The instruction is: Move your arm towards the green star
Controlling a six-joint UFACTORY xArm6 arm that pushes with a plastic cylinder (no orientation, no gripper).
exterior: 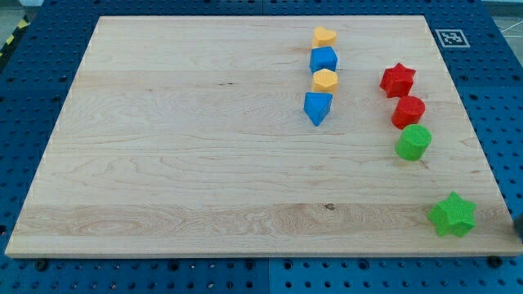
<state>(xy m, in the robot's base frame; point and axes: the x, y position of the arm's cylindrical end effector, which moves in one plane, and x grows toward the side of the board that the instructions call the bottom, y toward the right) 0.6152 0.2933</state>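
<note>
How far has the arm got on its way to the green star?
Nothing looks done yet. The green star sits alone near the board's bottom right corner, below the green cylinder. A dark sliver at the view's right edge, just right of the star, might be my tip, but I cannot tell. If so, a short move remains; otherwise the whole approach is left.

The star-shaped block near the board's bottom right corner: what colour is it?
Green. The green star shows clearly in the camera view, the only view; my tip isn't clearly visible.
</note>
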